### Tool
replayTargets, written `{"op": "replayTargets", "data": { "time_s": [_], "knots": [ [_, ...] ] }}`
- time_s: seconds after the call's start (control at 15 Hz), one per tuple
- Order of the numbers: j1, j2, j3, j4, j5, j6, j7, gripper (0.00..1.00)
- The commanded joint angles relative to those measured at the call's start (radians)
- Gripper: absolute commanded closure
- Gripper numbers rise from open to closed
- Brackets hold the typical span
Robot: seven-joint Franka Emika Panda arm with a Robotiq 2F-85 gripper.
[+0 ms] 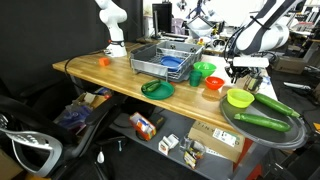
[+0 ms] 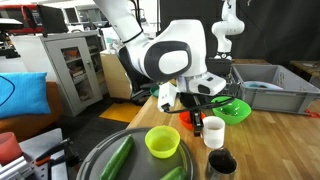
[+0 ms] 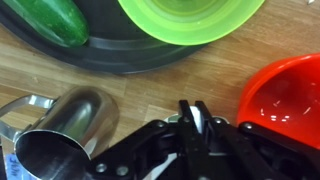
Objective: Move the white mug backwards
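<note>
The white mug (image 2: 214, 133) stands upright on the wooden table, between the orange-red bowl (image 2: 193, 118) and a steel cup (image 2: 221, 163). My gripper (image 2: 203, 117) comes down on it from above. In the wrist view the two fingers (image 3: 196, 108) are close together with a thin strip of the white mug's handle (image 3: 197, 120) pinched between them. The rest of the mug is hidden under the gripper there. In an exterior view the gripper (image 1: 236, 72) hangs over the table's right part and the mug is hard to make out.
The steel cup (image 3: 60, 130) and the orange-red bowl (image 3: 285, 100) stand close on either side of the gripper. A yellow-green bowl (image 2: 162, 141) and cucumbers (image 2: 118, 158) lie on a dark tray (image 3: 150, 55). Green bowls (image 2: 235, 110) and a grey dish rack (image 1: 165, 60) stand behind.
</note>
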Motion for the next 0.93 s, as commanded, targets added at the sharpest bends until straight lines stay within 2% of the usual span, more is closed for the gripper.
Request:
{"op": "replayTargets", "data": {
  "time_s": [0.0, 0.13, 0.2, 0.53, 0.73, 0.87],
  "knots": [
    [-0.034, 0.009, 0.028, 0.006, 0.069, 0.026, -0.022, 0.98],
    [-0.030, 0.009, 0.024, 0.007, 0.078, 0.026, -0.023, 0.81],
    [-0.028, 0.008, 0.023, 0.006, 0.080, 0.026, -0.024, 0.64],
    [-0.018, 0.003, 0.015, 0.000, 0.075, 0.024, -0.018, 0.30],
    [0.034, -0.018, -0.032, -0.017, 0.026, 0.006, 0.011, 0.08],
    [0.073, -0.041, -0.058, -0.035, -0.008, -0.023, 0.024, 0.00]
  ]
}}
